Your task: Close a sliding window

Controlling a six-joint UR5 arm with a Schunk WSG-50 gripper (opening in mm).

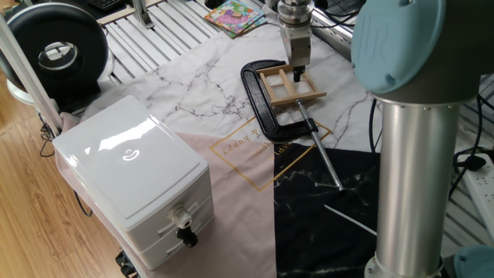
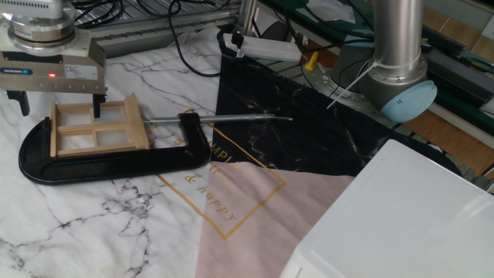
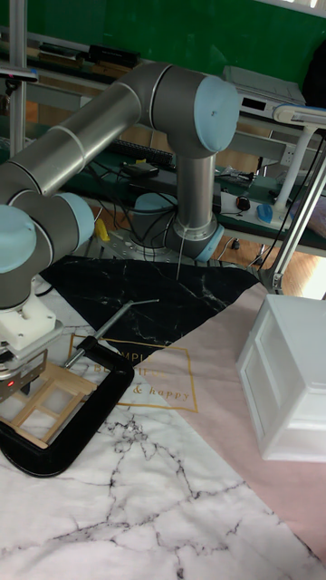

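The sliding window (image 2: pixel 96 127) is a small light-wood frame lying flat inside the jaws of a black C-clamp (image 2: pixel 93 166) on the marble mat. My gripper (image 2: pixel 59 106) hangs just over its far side, open wide. One finger (image 2: pixel 98 106) dips into the frame's upper pane; the other finger (image 2: pixel 21 103) is outside the clamp's left end. In one fixed view the window (image 1: pixel 292 87) shows below the gripper (image 1: pixel 299 71). The tall fixed view has the window (image 3: pixel 45 399) partly hidden under the gripper (image 3: pixel 23 367).
The clamp's screw rod (image 2: pixel 231 118) sticks out to the right over the black mat. A white drawer box (image 1: pixel 131 177) stands at the front left, a black round fan (image 1: pixel 54 50) behind it. The arm's base column (image 2: pixel 397 85) and cables stand at the back.
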